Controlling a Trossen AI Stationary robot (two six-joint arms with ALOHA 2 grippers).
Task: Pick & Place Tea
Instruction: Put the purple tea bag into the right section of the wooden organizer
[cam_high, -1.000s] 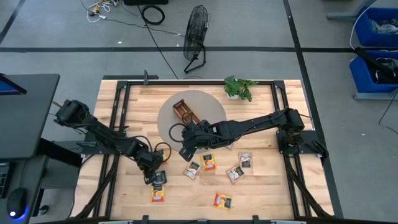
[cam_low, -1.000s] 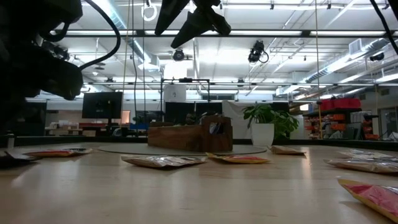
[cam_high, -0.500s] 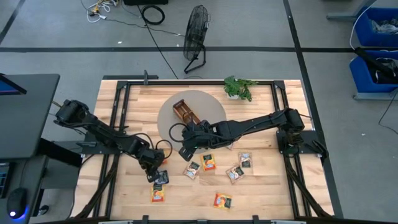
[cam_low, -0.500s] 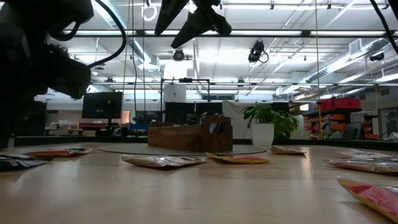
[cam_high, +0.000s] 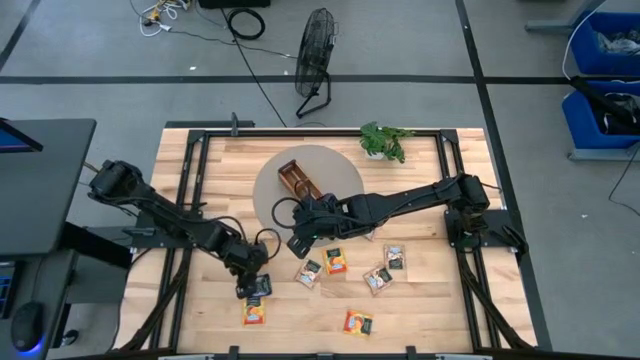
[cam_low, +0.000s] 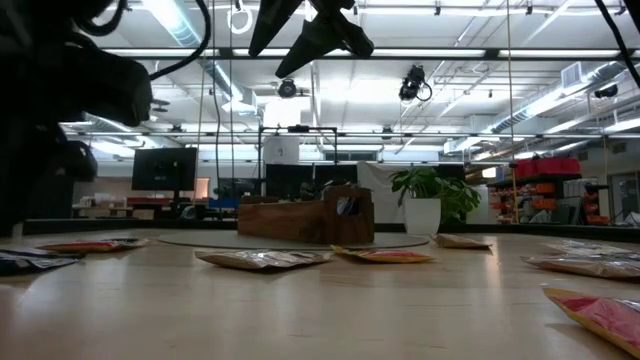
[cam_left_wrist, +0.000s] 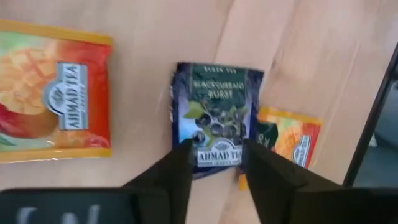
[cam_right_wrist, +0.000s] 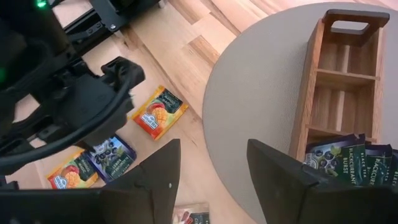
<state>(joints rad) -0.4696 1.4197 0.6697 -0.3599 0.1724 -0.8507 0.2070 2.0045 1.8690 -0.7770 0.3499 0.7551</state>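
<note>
clearly the left end effector (cam_left_wrist: 214, 163) is hovering open astride the dark blue sachet (cam_left_wrist: 217, 118): thin, light, slippery foil, likely best pinched by its edges.

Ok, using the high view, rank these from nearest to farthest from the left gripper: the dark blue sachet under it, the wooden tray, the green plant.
1. Dark blue sachet, directly beneath the left gripper, near the table's front left.
2. Wooden tray, on the round grey mat toward the table's middle.
3. Green plant, at the far edge, right of the tray.
</note>
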